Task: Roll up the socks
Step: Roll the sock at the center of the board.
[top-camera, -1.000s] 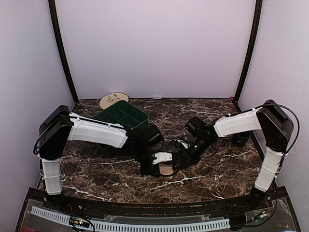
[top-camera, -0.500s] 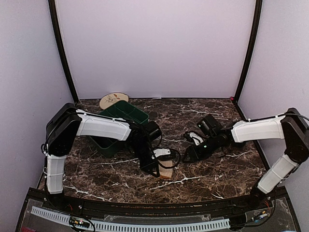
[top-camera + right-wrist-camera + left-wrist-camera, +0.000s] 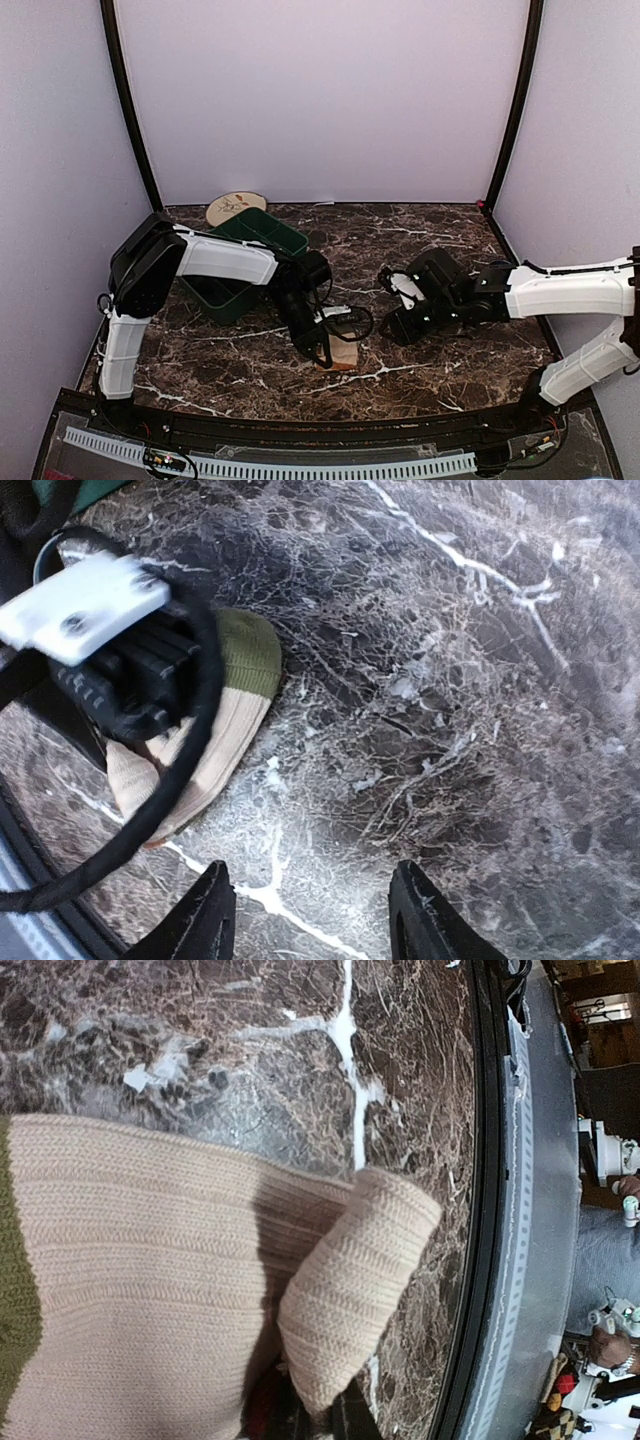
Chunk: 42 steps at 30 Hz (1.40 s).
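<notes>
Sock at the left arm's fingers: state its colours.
The sock is tan ribbed knit with an olive-green end, shown best in the left wrist view.

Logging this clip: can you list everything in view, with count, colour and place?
tan ribbed knit sock: one, tan with an olive-green end, near centre of the table under the left gripper, one corner folded over; no second sock shows
green plastic compartment tray: one, dark green, rear left, partly behind the left arm
round flat plate: one, beige with a small pattern, rear left corner behind the tray
marble-pattern table: one, dark brown with white veins
left gripper: one, black, down on the sock; grip not clear
right gripper: one, black, open and empty, over bare table right of the sock
</notes>
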Each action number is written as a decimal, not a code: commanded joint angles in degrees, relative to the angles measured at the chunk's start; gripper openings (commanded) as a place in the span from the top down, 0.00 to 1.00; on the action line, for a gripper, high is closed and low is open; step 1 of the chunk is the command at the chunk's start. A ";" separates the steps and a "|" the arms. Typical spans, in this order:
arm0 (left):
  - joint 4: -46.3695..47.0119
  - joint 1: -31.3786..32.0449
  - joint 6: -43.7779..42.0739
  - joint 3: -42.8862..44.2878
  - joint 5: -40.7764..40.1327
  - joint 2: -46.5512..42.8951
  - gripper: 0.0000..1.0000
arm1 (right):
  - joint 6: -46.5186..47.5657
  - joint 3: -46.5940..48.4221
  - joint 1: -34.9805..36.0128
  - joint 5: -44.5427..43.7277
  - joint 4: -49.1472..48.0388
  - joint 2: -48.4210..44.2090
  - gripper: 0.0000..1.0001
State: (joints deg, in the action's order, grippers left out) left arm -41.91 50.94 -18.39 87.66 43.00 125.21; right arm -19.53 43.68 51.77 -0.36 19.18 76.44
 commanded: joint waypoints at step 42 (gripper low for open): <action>-5.32 -3.39 1.02 2.34 5.83 8.74 1.00 | 35.13 8.11 31.69 -33.40 -6.70 20.03 0.36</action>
State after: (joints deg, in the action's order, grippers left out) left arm -45.43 47.51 -17.30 90.61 54.87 130.96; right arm 12.27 49.84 83.33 -32.64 15.25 94.65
